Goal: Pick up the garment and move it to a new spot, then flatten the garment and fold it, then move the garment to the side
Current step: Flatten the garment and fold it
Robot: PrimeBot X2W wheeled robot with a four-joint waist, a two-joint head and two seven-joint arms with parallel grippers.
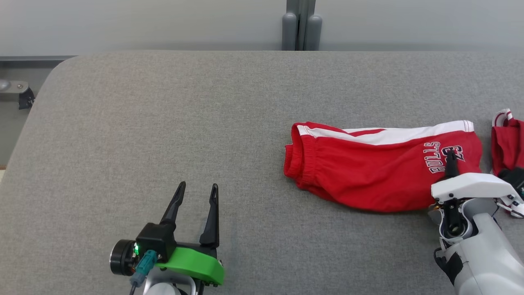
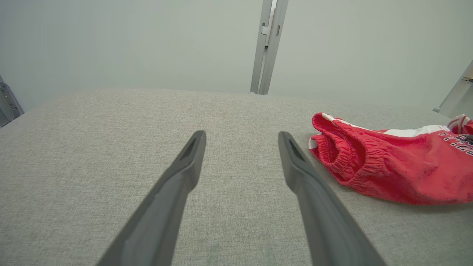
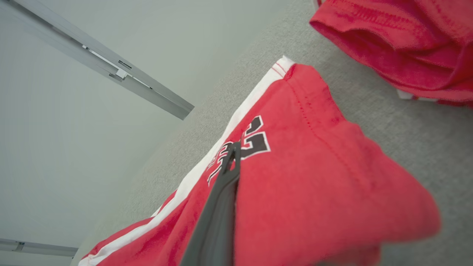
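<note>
Red shorts (image 1: 368, 172) with a white side stripe and a dark team print, folded over and bunched on the grey table (image 1: 163, 114) with the hem end held up, right of the middle, waistband to the left, leg hem to the right. Left gripper (image 1: 198, 185) at the near left, low over bare table, fingers pointing toward the far side, spread wide, holding nothing, well apart from the shorts. Right gripper (image 1: 450, 155) at the near right, on a pale forearm (image 1: 479, 246) reaching in from the near right corner, fingers pressed together into one dark tip, lying on the print near the leg hem; a bit of the shorts' cloth is pinched between them. Another red garment (image 1: 509, 147) just beyond the hem at the right edge, apart from the shorts.
</note>
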